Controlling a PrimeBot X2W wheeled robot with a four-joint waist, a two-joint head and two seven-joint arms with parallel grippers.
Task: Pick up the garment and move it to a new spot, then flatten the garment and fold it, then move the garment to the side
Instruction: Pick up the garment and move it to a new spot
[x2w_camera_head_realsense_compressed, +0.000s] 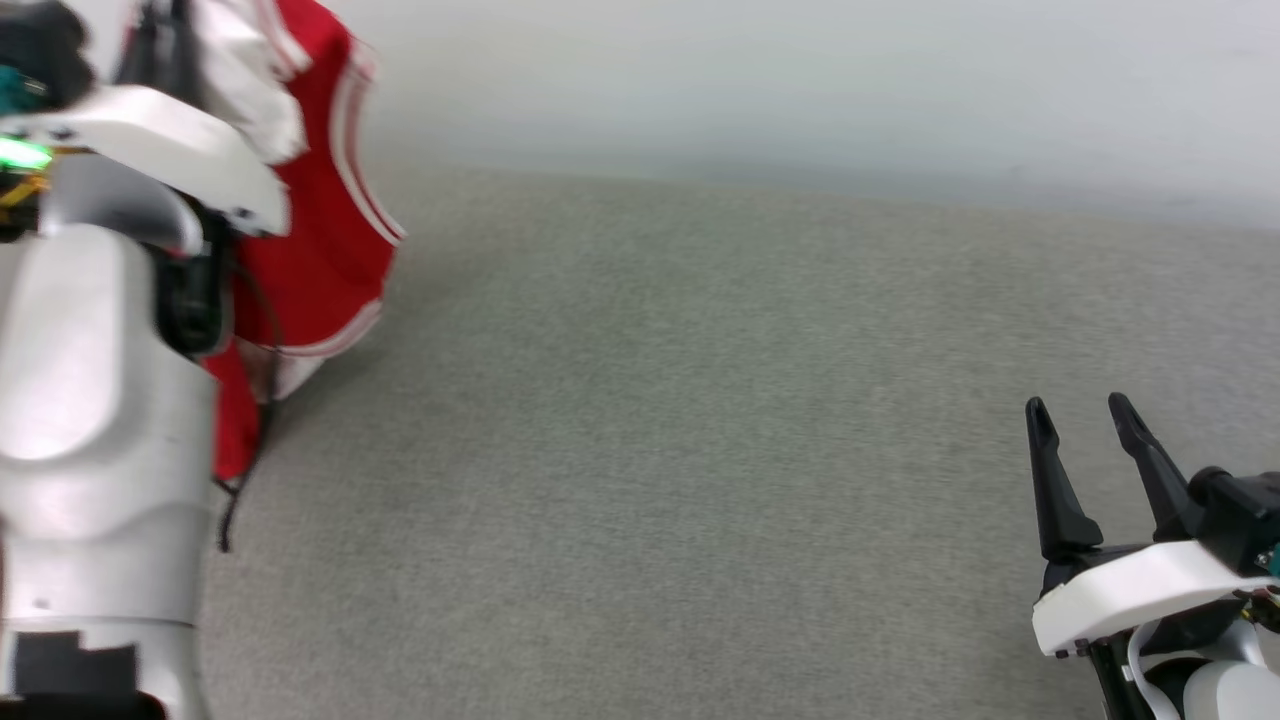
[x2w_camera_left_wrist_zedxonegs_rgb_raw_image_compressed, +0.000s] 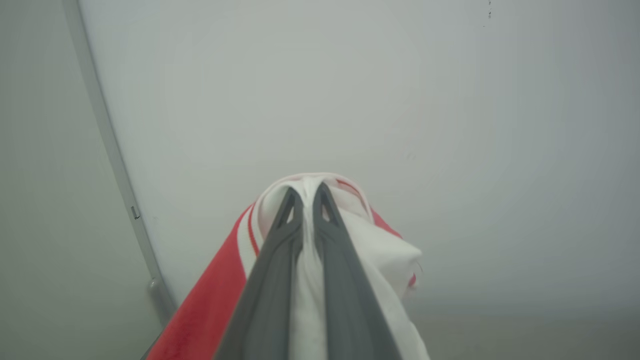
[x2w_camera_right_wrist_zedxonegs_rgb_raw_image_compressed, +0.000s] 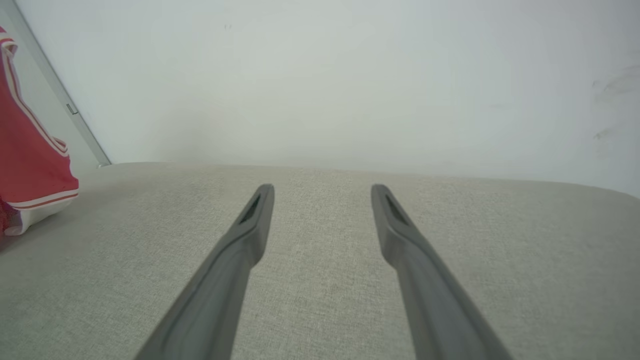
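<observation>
The garment (x2w_camera_head_realsense_compressed: 325, 215), red with white striped trim, hangs in the air at the far left of the head view, partly hidden behind my raised left arm. In the left wrist view my left gripper (x2w_camera_left_wrist_zedxonegs_rgb_raw_image_compressed: 306, 195) is shut on a bunched white and red fold of the garment (x2w_camera_left_wrist_zedxonegs_rgb_raw_image_compressed: 210, 300), which drapes down on both sides of the fingers. The garment's lower hem (x2w_camera_right_wrist_zedxonegs_rgb_raw_image_compressed: 35, 165) shows at the left edge of the right wrist view, just above the grey surface. My right gripper (x2w_camera_head_realsense_compressed: 1085, 420) stands open at the lower right, well above the surface, with nothing between its fingers (x2w_camera_right_wrist_zedxonegs_rgb_raw_image_compressed: 260, 210).
A grey fabric surface (x2w_camera_head_realsense_compressed: 700, 450) spreads across the whole work area, with a pale wall (x2w_camera_head_realsense_compressed: 800, 70) behind it. A grey vertical strip (x2w_camera_left_wrist_zedxonegs_rgb_raw_image_compressed: 115, 160) runs down the wall at the left. My left forearm (x2w_camera_head_realsense_compressed: 100, 400) fills the near left.
</observation>
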